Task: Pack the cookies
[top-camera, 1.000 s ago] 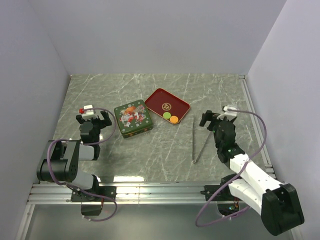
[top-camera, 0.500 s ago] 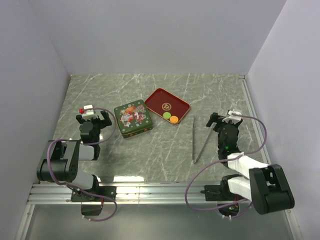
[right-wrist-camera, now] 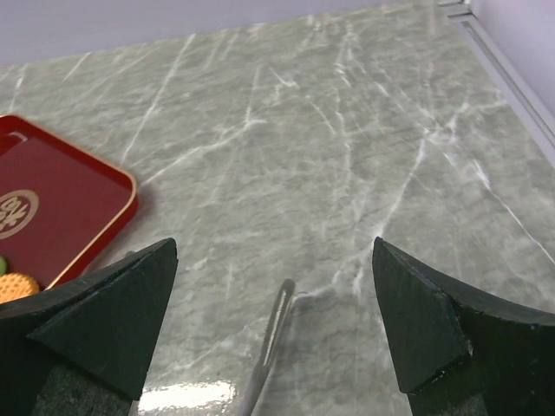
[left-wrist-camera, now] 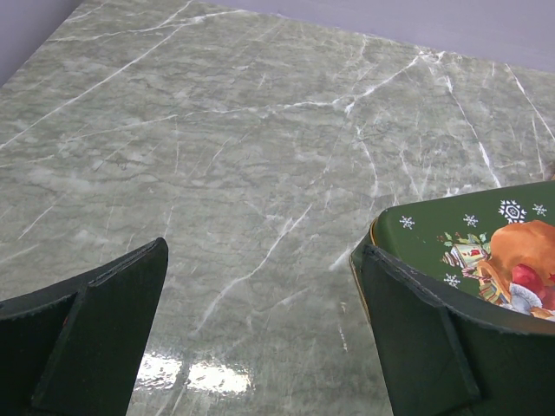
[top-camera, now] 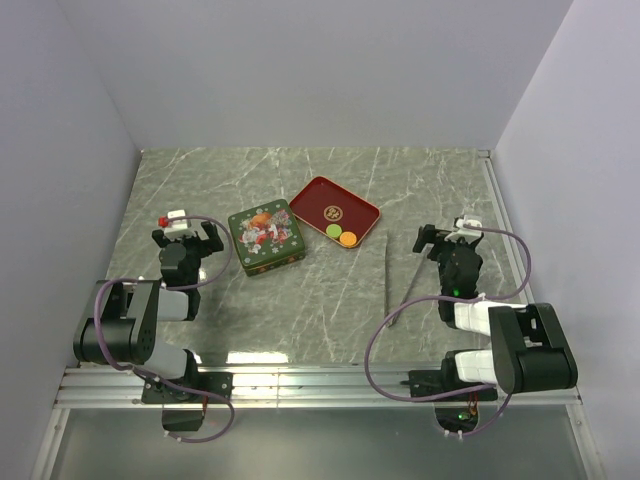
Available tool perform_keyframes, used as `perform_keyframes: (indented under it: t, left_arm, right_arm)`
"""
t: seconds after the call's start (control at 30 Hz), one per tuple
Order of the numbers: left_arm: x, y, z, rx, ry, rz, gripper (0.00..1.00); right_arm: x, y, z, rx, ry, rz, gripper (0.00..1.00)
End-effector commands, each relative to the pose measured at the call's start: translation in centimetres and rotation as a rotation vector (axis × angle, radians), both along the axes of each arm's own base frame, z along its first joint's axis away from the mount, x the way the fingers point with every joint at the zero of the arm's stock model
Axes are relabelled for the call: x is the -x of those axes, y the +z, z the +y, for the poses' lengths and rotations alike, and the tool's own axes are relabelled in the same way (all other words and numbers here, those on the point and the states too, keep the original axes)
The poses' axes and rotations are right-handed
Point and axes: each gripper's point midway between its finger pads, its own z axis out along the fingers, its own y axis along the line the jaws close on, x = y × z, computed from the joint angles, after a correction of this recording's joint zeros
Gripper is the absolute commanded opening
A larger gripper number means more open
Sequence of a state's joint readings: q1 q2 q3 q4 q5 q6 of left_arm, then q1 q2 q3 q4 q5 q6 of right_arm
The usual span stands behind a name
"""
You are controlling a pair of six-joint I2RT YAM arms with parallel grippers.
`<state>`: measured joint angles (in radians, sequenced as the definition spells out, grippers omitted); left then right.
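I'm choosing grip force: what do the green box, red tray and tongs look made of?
Green box: probably printed tin, glossy, gold-edged rim. Red tray: lacquered plastic or wood, shiny, gold emblem. Tongs: likely metal, thin silvery strips.

The orange cookie [right-wrist-camera: 14, 285] and red tray [right-wrist-camera: 61, 208] run off the left edge.

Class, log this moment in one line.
green and orange round cookies: on red rectangular tray | green square tin: closed | metal tongs: unheld | left end effector: open | right end effector: open
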<state>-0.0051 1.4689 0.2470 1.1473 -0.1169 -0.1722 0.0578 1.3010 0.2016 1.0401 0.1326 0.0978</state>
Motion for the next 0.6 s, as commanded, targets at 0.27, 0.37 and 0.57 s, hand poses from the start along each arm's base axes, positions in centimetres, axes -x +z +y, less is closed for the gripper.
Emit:
perform_keyframes:
  t: [0.27, 0.37, 0.57]
  left_arm:
    - [-0.47, 2.0, -0.16, -0.007, -0.015, -0.071, 0.99]
    - [-0.44, 1.94, -0.16, -0.007, -0.015, -0.069, 0.99]
    - [-0.43, 1.9, -0.16, -0.007, -0.015, -0.068, 1.0]
  right_arm:
    - [-0.72, 2.54, 0.62, 0.034, 0.046, -0.088, 1.0]
    - [-0.7, 2.5, 0.56, 0.036, 0.044, -0.088, 1.0]
    - [-0.73, 2.49, 0.62, 0.036, 0.046, -0.086, 1.0]
